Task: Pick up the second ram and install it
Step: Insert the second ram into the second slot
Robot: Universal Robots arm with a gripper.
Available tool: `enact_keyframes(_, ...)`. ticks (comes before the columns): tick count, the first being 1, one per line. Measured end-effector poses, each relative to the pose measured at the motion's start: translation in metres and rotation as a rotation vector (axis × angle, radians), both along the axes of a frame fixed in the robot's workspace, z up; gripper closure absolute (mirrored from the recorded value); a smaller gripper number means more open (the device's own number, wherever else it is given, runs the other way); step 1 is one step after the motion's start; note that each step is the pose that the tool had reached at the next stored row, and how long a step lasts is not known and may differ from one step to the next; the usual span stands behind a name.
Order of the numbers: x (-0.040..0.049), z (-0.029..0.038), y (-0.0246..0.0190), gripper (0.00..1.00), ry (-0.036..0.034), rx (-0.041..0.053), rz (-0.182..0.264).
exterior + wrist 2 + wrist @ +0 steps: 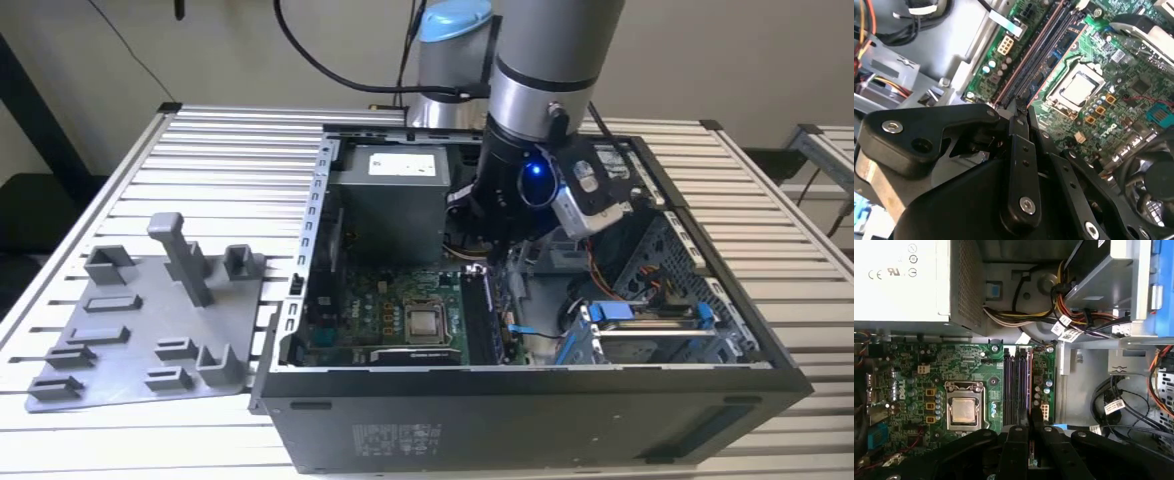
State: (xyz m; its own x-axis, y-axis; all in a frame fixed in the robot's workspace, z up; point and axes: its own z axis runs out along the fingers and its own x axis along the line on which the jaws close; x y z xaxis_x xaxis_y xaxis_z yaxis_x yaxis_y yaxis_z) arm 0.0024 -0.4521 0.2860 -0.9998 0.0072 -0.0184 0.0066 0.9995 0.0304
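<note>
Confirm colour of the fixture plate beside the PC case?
Grey, plain throughout, posts and slots included; the fixture plate shows best in the exterior view.

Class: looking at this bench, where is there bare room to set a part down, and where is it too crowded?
Free: slatted table behind the grey fixture plate, left of the computer case in the exterior view. Crowded: inside the case, where the gripper sits over the memory slots beside cables.

Even, soft indoor light fills the scene; the open computer case (534, 300) is shadowed inside, a blue lamp glowing toward twelve o'clock.
</note>
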Motion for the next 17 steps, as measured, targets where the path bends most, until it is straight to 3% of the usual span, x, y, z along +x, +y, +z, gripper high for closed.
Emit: enact_keyframes(17,-0.0100,-0.0287,-0.0001,0.86,0.0012,-0.0029,0.001)
